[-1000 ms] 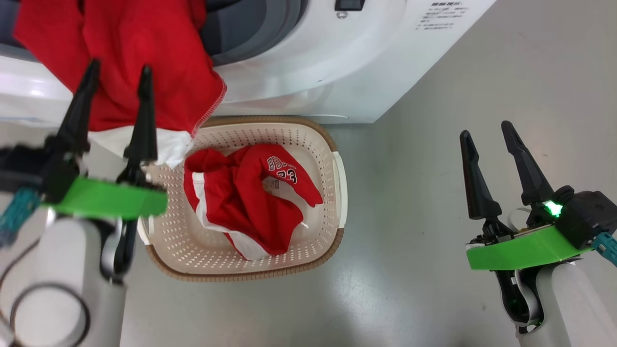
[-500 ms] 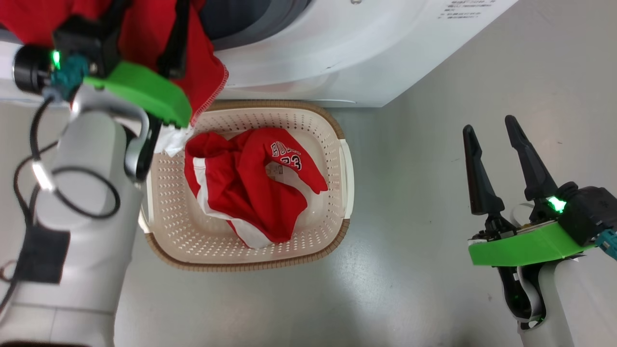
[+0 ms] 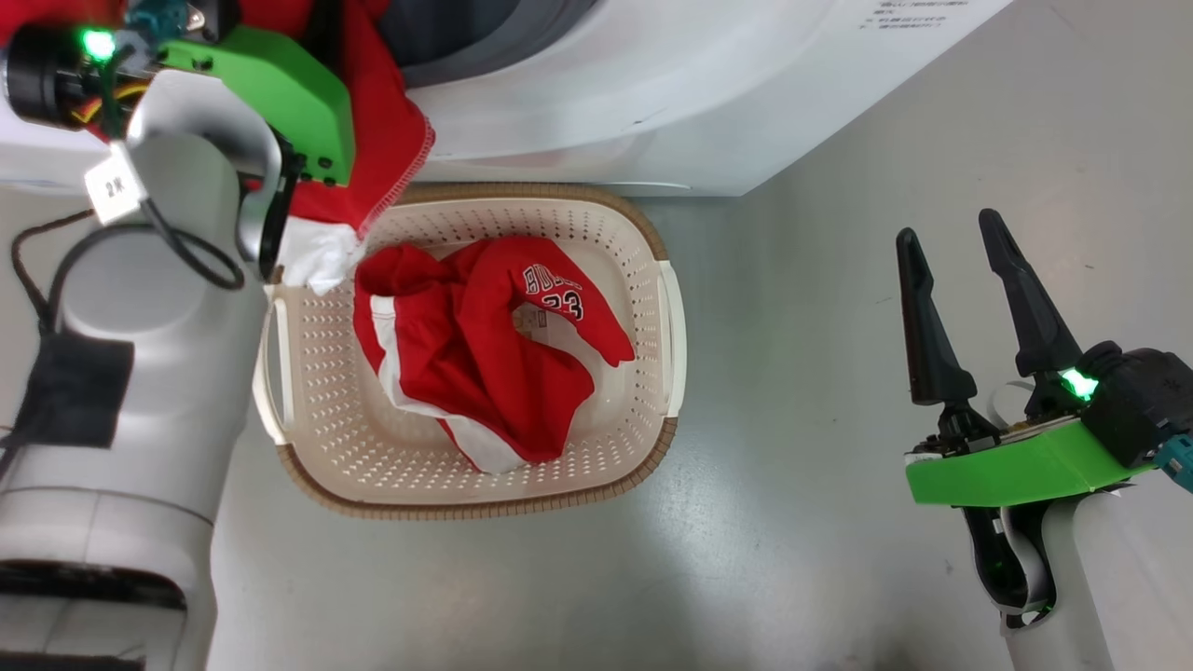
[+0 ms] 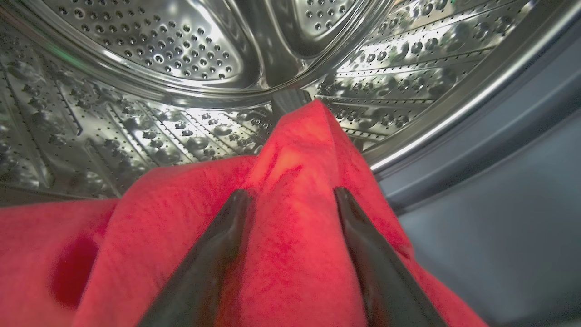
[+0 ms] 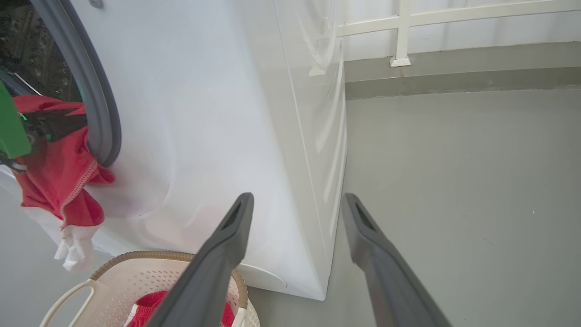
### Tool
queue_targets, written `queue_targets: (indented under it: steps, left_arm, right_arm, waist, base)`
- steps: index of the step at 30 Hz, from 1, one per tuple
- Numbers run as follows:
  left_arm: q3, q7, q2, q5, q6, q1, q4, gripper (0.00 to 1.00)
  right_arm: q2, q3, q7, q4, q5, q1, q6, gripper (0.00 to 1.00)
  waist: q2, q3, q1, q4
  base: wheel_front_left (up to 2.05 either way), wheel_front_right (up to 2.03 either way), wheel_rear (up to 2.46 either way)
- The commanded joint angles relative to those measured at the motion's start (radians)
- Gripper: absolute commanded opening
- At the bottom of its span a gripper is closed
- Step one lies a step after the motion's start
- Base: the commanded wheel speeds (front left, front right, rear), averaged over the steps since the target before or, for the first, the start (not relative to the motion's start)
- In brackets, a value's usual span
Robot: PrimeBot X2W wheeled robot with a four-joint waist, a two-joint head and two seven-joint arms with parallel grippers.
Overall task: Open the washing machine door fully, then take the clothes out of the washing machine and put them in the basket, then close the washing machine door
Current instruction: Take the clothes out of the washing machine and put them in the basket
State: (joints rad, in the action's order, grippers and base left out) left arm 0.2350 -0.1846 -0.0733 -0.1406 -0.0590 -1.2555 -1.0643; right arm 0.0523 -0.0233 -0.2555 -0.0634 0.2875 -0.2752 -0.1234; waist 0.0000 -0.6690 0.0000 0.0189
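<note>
Left wrist view looks right into the shiny drum point(image 4: 159, 45) of the washing machine point(image 3: 652, 112). The left pincer point(image 4: 290, 194) has its two fingers apart. A hump of the red cloth point(image 4: 295, 150) sits right between them and runs on past the tips into the drum. Nothing is squeezed yet, I think.

Behind and below that pincer, the rest of the cloth hangs out over the grey rubber ring point(image 5: 97, 91). Its white hem point(image 3: 312, 256) dangles just above a corner of the basket point(image 3: 485, 508). A numbered red cloth point(image 3: 466, 363) lies in the basket already. The right pincer point(image 3: 947, 228) is far off to the side over the floor point(image 3: 792, 466), fingers apart, holding nothing.

What could go wrong? If the fingers close on only a thin fold, the cloth could slip out when the arm pulls. The end past the tips might catch on the drum's bumps or the rubber ring and tug back. The hem hangs at the basket's edge, not its middle, so a sloppy drop could leave the cloth half on the floor. The big left arm point(image 3: 140, 373) is close to the basket too and might push it.
</note>
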Motion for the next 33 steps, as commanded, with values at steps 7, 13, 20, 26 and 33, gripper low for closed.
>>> queue_targets:
  steps: [7, 13, 20, 26, 33]
  left_arm:
    - [-0.01, 0.01, -0.049, -0.011, 0.002, -0.047, -0.085, 1.0]
    - [-0.01, -0.006, -0.042, -0.037, -0.027, -0.062, -0.142, 0.0]
    - [-0.036, -0.065, -0.043, -0.085, -0.048, -0.037, -0.132, 0.0]
    - [-0.12, -0.077, -0.059, -0.128, -0.046, 0.107, 0.136, 0.0]
    - [-0.234, -0.077, -0.032, -0.092, -0.04, 0.382, 0.532, 0.0]
  right_arm:
    - [-0.002, -0.027, -0.006, 0.026, -0.001, -0.006, -0.007, 1.0]
    - [-0.002, -0.028, -0.006, 0.025, 0.001, -0.009, -0.007, 1.0]
    - [-0.002, -0.02, -0.006, 0.023, 0.0, -0.001, -0.007, 1.0]
    - [-0.002, -0.019, -0.006, 0.02, 0.003, 0.013, -0.007, 1.0]
    - [-0.002, -0.023, -0.006, 0.016, 0.004, 0.024, -0.007, 1.0]
  waist:
    - [0.0, 0.002, 0.0, -0.004]
    - [0.0, 0.006, 0.0, -0.004]
    - [0.0, 0.023, 0.0, 0.004]
    - [0.0, 0.049, 0.0, 0.012]
    - [0.0, 0.077, 0.0, 0.02]
  base:
    - [0.0, 0.0, 0.0]
    - [0.0, 0.0, 0.0]
    - [0.0, 0.0, 0.0]
    - [0.0, 0.0, 0.0]
    - [0.0, 0.0, 0.0]
